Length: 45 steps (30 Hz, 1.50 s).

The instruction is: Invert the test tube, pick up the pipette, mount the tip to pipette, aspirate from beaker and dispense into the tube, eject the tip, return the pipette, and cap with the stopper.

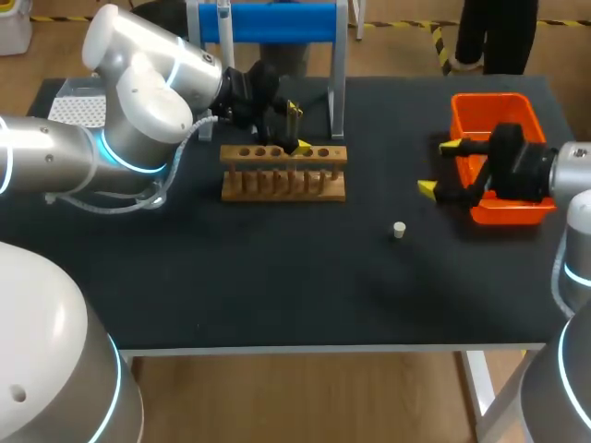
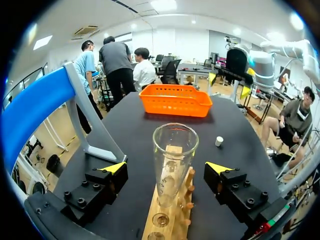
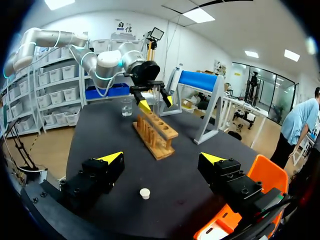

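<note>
A clear glass test tube (image 2: pixel 172 160) stands mouth up in the wooden rack (image 1: pixel 283 173). My left gripper (image 1: pixel 295 127) is open around the tube, its yellow-tipped fingers (image 2: pixel 114 167) well clear on both sides. The right wrist view also shows the left gripper (image 3: pixel 154 102) over the rack (image 3: pixel 155 132). A small white stopper (image 1: pixel 399 230) lies on the black table right of the rack. My right gripper (image 1: pixel 439 167) hangs open and empty beside the orange bin (image 1: pixel 494 115); the stopper (image 3: pixel 145 193) lies just below and ahead of its fingers. A glass beaker (image 3: pixel 127 106) stands beyond the rack.
A grey stand with a blue bar (image 1: pixel 277 23) rises behind the rack. A white perforated tip box (image 1: pixel 78 109) sits at the table's far left corner. The orange bin (image 2: pixel 175 100) lies across the table from the left gripper.
</note>
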Tool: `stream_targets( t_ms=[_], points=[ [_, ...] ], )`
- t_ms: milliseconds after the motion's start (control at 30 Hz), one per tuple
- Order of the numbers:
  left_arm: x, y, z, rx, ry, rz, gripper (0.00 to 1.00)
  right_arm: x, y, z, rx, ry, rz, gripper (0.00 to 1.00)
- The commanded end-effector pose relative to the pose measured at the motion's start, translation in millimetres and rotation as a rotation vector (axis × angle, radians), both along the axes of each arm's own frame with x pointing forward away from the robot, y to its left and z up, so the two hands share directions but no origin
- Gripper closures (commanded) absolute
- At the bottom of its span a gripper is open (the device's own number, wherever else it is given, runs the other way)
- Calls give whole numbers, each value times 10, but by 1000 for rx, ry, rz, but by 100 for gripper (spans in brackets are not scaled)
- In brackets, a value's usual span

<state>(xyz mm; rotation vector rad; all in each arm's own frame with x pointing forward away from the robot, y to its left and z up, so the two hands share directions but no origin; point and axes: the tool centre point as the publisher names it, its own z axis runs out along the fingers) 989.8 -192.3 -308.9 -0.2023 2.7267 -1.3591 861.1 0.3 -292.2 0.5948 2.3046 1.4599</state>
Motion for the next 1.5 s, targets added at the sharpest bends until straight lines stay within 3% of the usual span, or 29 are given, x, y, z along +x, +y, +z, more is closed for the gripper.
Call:
stream_targets(
  t_ms=[33,833,1000,1500],
  points=[
    [7,0,-2,0,1,-1,0,-40,75,-148,1,4,-13,0],
    [7,0,-2,0,1,-1,0,-199,216,-715,-2,76,-24,0],
    [7,0,-2,0,1,-1,0,-214,224,-776,5,51,-17,0],
    [7,0,-2,0,1,-1,0,-226,259,-1000,-11,62,-21,0]
  ],
)
